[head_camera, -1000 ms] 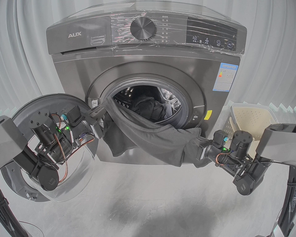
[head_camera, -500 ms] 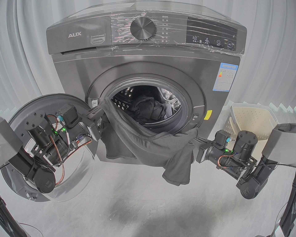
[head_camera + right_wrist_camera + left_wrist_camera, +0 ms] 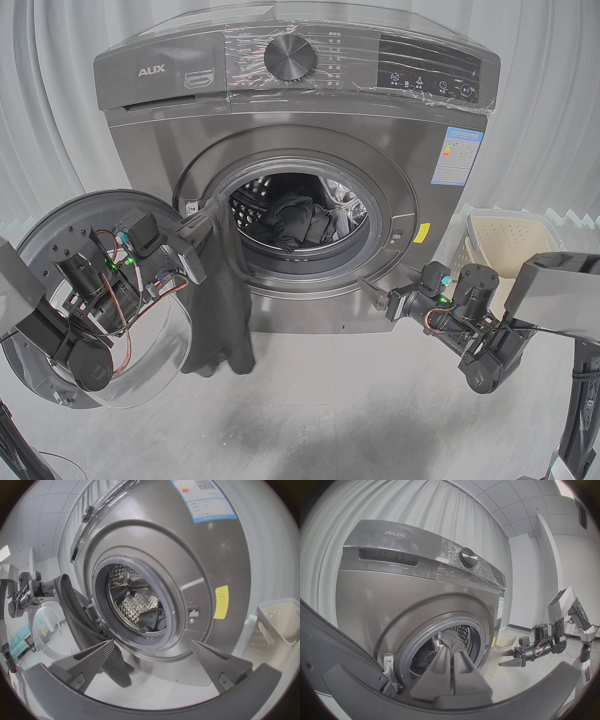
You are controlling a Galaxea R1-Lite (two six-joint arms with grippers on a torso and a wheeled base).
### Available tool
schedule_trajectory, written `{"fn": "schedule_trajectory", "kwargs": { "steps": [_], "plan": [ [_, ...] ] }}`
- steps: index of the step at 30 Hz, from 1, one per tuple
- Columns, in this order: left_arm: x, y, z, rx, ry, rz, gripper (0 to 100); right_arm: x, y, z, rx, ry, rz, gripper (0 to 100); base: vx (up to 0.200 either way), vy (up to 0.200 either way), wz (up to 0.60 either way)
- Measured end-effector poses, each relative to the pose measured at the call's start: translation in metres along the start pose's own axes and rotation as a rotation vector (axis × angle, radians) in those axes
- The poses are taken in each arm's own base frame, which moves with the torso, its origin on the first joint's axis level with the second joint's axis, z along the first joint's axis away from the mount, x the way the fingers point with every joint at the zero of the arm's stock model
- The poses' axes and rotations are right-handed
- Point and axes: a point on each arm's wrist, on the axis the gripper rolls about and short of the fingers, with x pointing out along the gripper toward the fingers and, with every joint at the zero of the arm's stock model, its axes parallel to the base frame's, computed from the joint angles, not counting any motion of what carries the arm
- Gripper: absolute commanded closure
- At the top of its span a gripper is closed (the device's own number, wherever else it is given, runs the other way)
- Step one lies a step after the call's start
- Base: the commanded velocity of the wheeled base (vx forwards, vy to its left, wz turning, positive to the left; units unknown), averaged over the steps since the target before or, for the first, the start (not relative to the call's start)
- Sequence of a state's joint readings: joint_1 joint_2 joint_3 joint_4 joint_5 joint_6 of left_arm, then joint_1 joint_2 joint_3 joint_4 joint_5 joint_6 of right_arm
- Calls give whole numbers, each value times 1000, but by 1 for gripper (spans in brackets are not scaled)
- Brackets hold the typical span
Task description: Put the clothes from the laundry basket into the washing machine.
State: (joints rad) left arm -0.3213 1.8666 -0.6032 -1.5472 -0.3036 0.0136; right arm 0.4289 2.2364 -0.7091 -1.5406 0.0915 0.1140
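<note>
A dark grey garment (image 3: 219, 294) hangs straight down from my left gripper (image 3: 206, 219), which is shut on its top edge at the left rim of the washing machine (image 3: 294, 125) opening. The same cloth (image 3: 451, 639) is pinched between the left fingers, and the garment (image 3: 81, 620) dangles beside the door. A black garment (image 3: 297, 225) lies inside the drum. My right gripper (image 3: 373, 294) is open and holds nothing, low at the right of the opening; its fingertips (image 3: 109, 647) stand wide apart. The cream laundry basket (image 3: 519, 244) sits on the floor at the right.
The round glass door (image 3: 94, 300) stands swung open at the left, behind my left arm. Grey floor (image 3: 325, 400) lies bare in front of the machine. White curtains hang behind it.
My right gripper let go of the grey garment and moved slightly left. The cloth's freed end swung down to the left and now hangs from the left gripper alone.
</note>
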Motion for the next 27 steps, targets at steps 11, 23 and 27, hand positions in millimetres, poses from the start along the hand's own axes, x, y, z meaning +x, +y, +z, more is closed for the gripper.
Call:
{"fn": "schedule_trajectory", "kwargs": {
  "steps": [11, 23, 27],
  "plan": [
    [2, -3, 1, -1, -8, -10, 100, 7, 25, -36, 18, 99, 136, 0, 0, 0, 0],
    [4, -4, 3, 0, -16, -16, 100, 20, 38, -51, 20, 113, 178, 0, 0, 0, 0],
    [5, -7, 3, -2, -19, -25, 100, 25, 37, -55, 19, 109, 174, 0, 0, 0, 0]
  ]
}}
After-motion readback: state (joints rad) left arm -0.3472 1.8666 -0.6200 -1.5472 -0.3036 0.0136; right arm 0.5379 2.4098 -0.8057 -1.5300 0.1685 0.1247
